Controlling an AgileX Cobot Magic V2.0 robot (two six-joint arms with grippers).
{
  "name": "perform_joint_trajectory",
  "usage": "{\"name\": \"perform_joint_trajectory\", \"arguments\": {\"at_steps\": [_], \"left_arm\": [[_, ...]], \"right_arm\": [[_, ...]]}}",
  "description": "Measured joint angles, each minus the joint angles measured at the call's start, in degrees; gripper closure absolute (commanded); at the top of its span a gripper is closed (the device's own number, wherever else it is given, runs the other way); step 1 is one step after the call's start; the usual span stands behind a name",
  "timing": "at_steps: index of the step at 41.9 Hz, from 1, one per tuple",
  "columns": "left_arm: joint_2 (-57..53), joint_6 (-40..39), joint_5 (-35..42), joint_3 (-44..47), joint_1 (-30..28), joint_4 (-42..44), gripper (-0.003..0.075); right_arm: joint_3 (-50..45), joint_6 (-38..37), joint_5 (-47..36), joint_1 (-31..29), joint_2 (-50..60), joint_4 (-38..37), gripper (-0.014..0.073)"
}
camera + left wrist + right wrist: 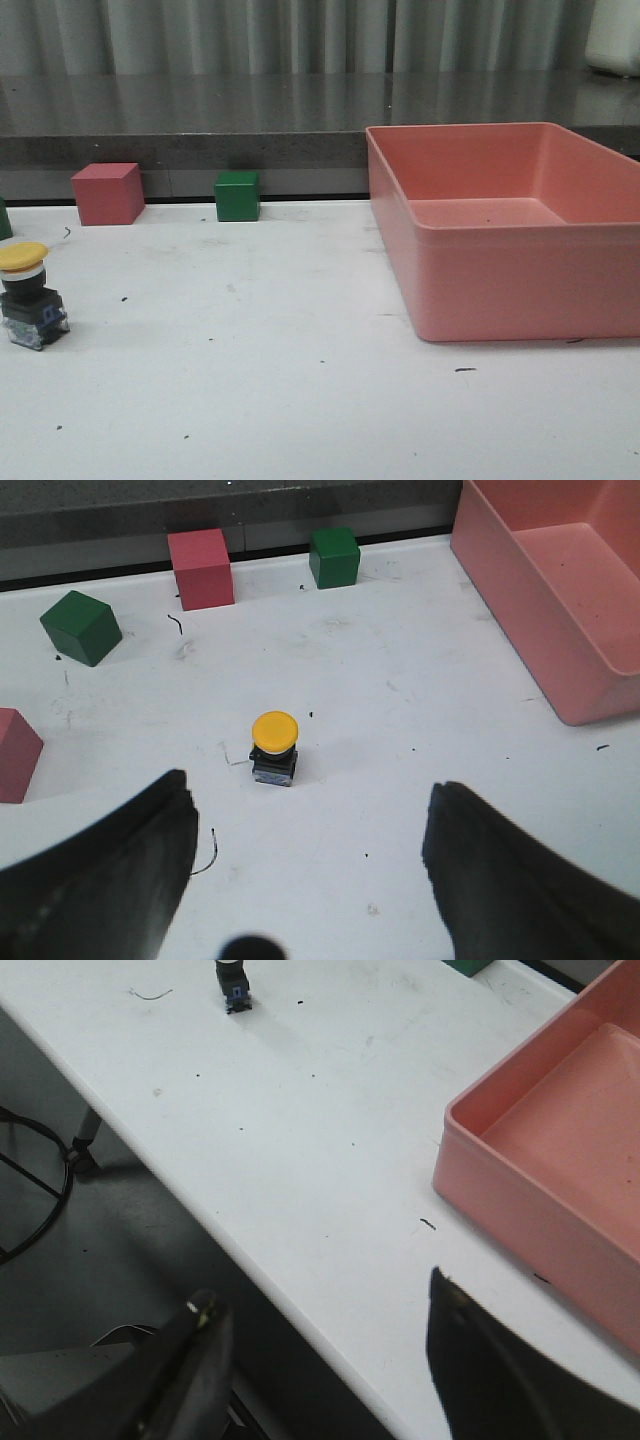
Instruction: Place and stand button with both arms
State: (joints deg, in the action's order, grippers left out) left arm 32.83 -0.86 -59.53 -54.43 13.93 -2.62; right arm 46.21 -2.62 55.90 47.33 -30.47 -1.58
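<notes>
Yellow-capped button (27, 295) upright near table (300, 400) left edge, clear of both open hands

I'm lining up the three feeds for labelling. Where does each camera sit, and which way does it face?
Front view: low, facing forward over the table; button, pink bin; no robot parts.
Left wrist view: above the button, looking down; open left tool.
Right wrist view: past the table edge, looking across; open right tool.
All three share the button and bin.
</notes>
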Motion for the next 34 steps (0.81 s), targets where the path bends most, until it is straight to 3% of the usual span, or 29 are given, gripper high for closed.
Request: {"name": "perform_joint_trajectory", "arguments": {"at_steps": [8,12,15,22,24,34], "left_arm": [[0.0,0.0,0.0,0.0,0.0,0.0,0.0252],[0.0,0.0,0.0,0.0,0.0,0.0,0.0325],[0.0,0.0,0.0,0.0,0.0,0.0,0.0439],[0.0,0.0,0.0,0.0,0.0,0.0,0.0666],[0.0,0.0,0.0,0.0,0.0,0.0,0.0714],[0.0,0.0,0.0,0.0,0.0,0.0,0.0740]], "right_arm": [[0.0,0.0,-0.2,0.0,0.0,0.0,0.0145],[0.0,0.0,-0.9,0.0,0.0,0.0,0.0167],[0.0,0.0,-1.0,0.0,0.0,0.0,0.0270],[0.0,0.0,-1.0,0.0,0.0,0.0,0.0663],[0.0,0.0,-1.0,0.0,0.0,0.0,0.0715],[0.0,0.0,-1.0,0.0,0.0,0.0,0.0711]]}}
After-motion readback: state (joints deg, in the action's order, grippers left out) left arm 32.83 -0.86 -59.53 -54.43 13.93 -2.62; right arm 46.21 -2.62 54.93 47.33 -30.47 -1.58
